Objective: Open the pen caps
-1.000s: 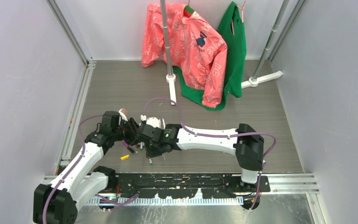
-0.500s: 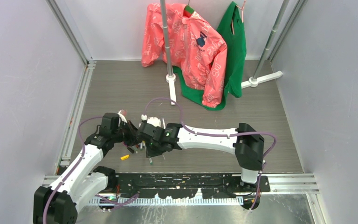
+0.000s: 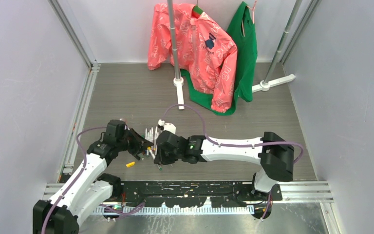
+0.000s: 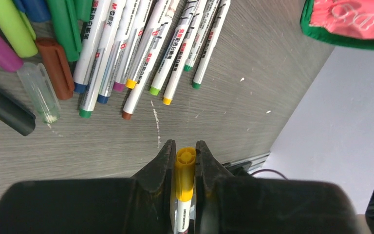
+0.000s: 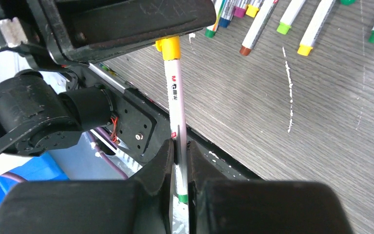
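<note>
Left fingers [image 4: 161, 160] clamped on yellow cap [image 4: 185, 168], right fingers [image 5: 163, 155] clamped on same pen's white barrel [image 5: 175, 97], lower centre of each wrist view; opposed grips, probably to pull cap off. Other pens [image 4: 126, 48] lay on tabletop [image 4: 253, 73], upper left.

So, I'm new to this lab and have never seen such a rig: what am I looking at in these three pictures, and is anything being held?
These are two robot arms bolted at a table's near edge. One picture looks down from above and behind them; the other two come from a camera on each wrist, so each shows its own black fingers. On the grey table lie a row of white-barrelled pens and some loose caps; a pink jacket hangs at the back. The left gripper is shut on one pen's yellow cap, and the right gripper is shut on that pen's white barrel.
</note>
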Motion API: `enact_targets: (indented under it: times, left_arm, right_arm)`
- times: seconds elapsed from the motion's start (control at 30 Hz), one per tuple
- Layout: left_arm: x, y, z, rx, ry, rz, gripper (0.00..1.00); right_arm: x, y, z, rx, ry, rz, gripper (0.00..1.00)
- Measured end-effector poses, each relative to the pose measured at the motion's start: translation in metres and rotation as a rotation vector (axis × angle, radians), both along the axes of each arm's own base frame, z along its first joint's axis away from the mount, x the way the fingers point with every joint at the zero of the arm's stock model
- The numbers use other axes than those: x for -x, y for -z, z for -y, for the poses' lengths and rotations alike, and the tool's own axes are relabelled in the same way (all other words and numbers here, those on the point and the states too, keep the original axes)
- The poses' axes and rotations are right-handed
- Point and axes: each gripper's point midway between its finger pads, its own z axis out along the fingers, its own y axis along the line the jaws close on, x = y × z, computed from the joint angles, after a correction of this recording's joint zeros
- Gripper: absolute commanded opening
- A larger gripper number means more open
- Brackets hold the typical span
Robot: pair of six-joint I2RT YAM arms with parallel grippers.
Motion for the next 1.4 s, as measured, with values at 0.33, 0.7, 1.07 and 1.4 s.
enact_targets:
  times: [0.33,0.7,1.07,1.4]
  left_arm:
    - [-0.027,-0.003,-0.013,0.006,-0.222,-0.038,0.0]
    - [-0.058,-0.019,-0.032,-0.022,-0.373,0.049,0.0]
    - [-0.036,-0.014,-0.056,-0.267,-0.258,0.019,0.0]
    - [0.001,0.008,-0.086,-0.458,-0.226,-0.113,0.0]
  right_arm:
    - [0.01,0.004,0.024,-0.036,0.008,0.001,0.01]
    - [0.03,0.043,0.065,0.131,-0.014,-0.063,0.01]
    - [-0.033,0.033,0.093,0.188,0.101,-0.028,0.01]
    - [-0.098,0.027,0.068,0.217,0.144,-0.011,0.01]
